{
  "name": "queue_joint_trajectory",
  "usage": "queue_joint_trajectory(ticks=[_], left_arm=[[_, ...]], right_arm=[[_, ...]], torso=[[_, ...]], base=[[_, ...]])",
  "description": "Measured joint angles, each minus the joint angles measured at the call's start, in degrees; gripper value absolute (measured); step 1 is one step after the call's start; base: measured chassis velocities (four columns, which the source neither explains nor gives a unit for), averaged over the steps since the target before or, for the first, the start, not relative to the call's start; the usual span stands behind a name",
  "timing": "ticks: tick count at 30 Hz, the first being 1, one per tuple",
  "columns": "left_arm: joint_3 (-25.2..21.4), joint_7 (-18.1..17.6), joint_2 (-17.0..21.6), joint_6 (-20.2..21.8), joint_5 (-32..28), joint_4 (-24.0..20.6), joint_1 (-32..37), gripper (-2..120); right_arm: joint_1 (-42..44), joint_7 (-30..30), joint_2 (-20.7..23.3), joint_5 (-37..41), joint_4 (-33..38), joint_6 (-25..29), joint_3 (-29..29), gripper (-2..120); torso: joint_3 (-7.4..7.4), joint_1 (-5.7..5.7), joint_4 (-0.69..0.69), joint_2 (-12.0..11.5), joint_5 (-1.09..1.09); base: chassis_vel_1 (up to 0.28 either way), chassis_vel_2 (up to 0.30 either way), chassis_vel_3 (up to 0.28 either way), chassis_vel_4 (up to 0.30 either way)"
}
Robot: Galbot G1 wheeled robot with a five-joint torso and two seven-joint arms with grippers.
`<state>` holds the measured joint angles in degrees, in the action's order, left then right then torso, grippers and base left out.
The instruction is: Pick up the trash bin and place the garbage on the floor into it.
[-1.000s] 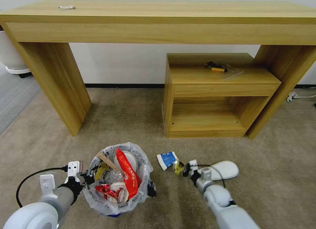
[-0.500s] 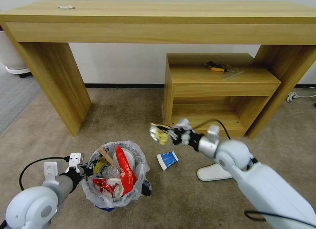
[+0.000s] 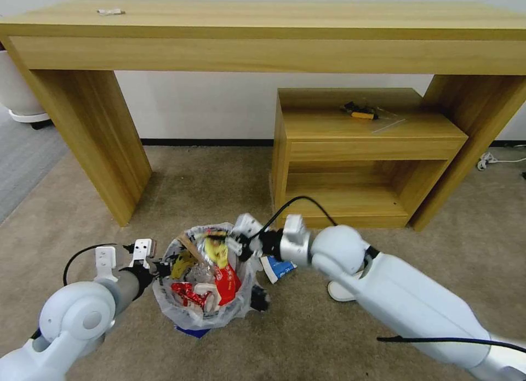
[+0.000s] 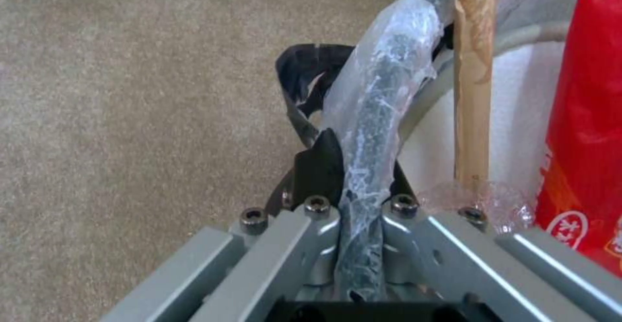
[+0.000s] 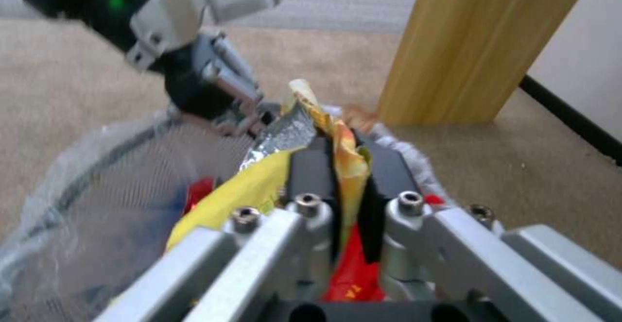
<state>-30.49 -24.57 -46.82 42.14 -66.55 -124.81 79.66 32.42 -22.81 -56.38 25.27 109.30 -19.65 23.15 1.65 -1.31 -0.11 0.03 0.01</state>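
Observation:
The trash bin (image 3: 205,293), dark with a blue base and a clear bag, is full of red wrappers, a stick and a bottle. My left gripper (image 3: 159,268) is shut on the bin's bagged rim (image 4: 376,118), the rim pinched between its fingers (image 4: 320,161). My right gripper (image 3: 236,245) hangs over the bin's mouth, starting to open on a yellow wrapper (image 3: 216,249) that stands up between its jaws (image 5: 259,186). On the beige floor (image 3: 208,189) lie a blue-white packet (image 3: 280,267) and a white insole (image 3: 341,291), both partly behind the right arm.
A long wooden desk (image 3: 263,30) spans the back, with its legs at left and right. A low wooden cabinet (image 3: 356,151) stands under it on the right. A white plant pot (image 3: 16,90) and grey carpet (image 3: 22,161) are far left; a cable (image 3: 493,160) is far right.
My right gripper has lifted the yellow wrapper off the floor and swung it left, to above the bin. The left arm has shifted the bin a little to the right.

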Motion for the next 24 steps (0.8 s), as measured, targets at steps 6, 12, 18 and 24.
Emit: queue_joint_trajectory(ticks=[6, 12, 18, 24], left_arm=[[-0.1, -0.3, 0.0, 0.0, -0.2, -0.8, 0.7, 0], [-0.7, -0.4, -0.6, 0.0, -0.7, -1.3, 1.4, 0], [-0.8, -0.1, -1.4, 0.0, -0.6, -1.4, 1.4, 0], [-3.4, 1.0, -3.0, 0.0, 1.6, -1.4, 4.0, 0]], right_arm=[[0.9, 0.7, -0.3, -2.8, -0.9, 1.7, 0.4, 30], [1.9, 1.7, -0.5, -2.0, -1.4, 2.1, -0.6, 57], [3.4, 5.4, -0.5, 3.0, -0.9, 1.6, -2.5, 76], [8.1, 14.8, 0.1, 8.2, -0.6, 1.1, -7.7, 96]], torso=[[0.00, 0.00, 0.00, 0.0, 0.00], [0.00, 0.00, 0.00, 0.0, 0.00], [0.00, 0.00, 0.00, 0.0, 0.00], [0.00, 0.00, 0.00, 0.0, 0.01]], base=[[0.000, 0.000, 0.000, 0.000], [0.000, 0.000, 0.000, 0.000], [0.000, 0.000, 0.000, 0.000], [0.000, 0.000, 0.000, 0.000]])
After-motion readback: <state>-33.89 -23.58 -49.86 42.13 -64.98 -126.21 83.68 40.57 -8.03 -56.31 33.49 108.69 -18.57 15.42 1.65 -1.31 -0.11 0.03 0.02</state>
